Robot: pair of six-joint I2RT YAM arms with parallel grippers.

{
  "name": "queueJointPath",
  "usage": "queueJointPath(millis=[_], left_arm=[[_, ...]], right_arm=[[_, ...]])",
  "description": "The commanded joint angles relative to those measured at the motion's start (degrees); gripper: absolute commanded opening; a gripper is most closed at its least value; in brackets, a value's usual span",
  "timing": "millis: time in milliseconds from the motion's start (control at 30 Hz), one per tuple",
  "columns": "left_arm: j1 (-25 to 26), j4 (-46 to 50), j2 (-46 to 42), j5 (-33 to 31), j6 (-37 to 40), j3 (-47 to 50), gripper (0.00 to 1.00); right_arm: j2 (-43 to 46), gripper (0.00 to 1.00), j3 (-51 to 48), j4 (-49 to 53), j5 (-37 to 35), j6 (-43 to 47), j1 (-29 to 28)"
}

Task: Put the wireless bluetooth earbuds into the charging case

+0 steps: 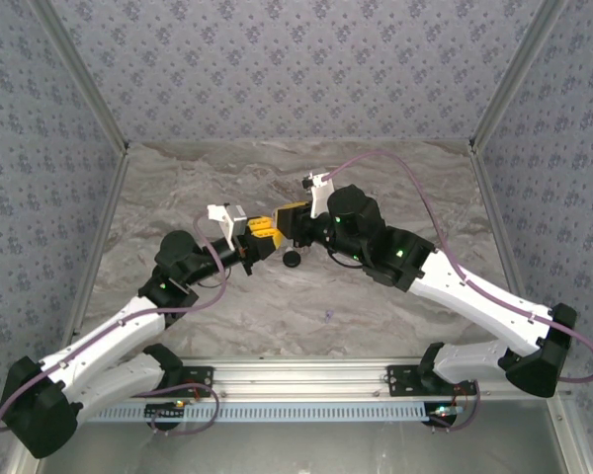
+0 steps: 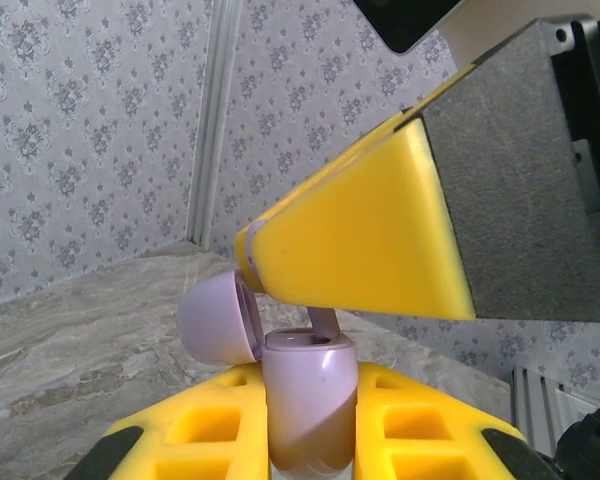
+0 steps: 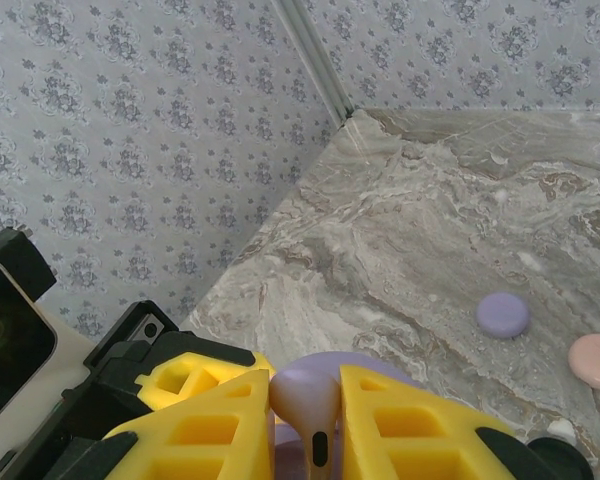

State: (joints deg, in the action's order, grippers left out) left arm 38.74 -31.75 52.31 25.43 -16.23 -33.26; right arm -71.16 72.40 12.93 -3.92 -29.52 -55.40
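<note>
Pinches a lilac earbud between the right fingers, closed tight on its head, with the stem tip at the open mouth of a lilac charging case. Clamps that case upright between the left fingers, with the lid tipped open to the left in the left wrist view. Brings both pairs of fingers almost tip to tip over the middle of the marbled tabletop. Beyond them on the tabletop, lying apart: a round lilac piece and a round pale pink piece. Just beside the fingers in the top view: a small black item.
</note>
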Motion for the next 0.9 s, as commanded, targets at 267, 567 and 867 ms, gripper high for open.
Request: queueJointPath(millis=[267, 567, 867], left_arm=[[0.5, -5.9, -0.3, 0.0, -2.3, -0.6, 0.00], [0.5, -6.7, -0.1, -0.1, -1.9, -0.3, 0.00], [0.6, -7.2, -0.4, -0.4, -1.2, 1.0, 0.00]], right_arm=[[1.0, 0.23, -1.9, -1.9, -0.2, -0.8, 0.4], [1.1, 0.31, -1.2, 0.5, 0.8, -1.8, 0.8], [2.3, 0.50, 3.6, 4.4, 2.4, -0.5, 2.3]])
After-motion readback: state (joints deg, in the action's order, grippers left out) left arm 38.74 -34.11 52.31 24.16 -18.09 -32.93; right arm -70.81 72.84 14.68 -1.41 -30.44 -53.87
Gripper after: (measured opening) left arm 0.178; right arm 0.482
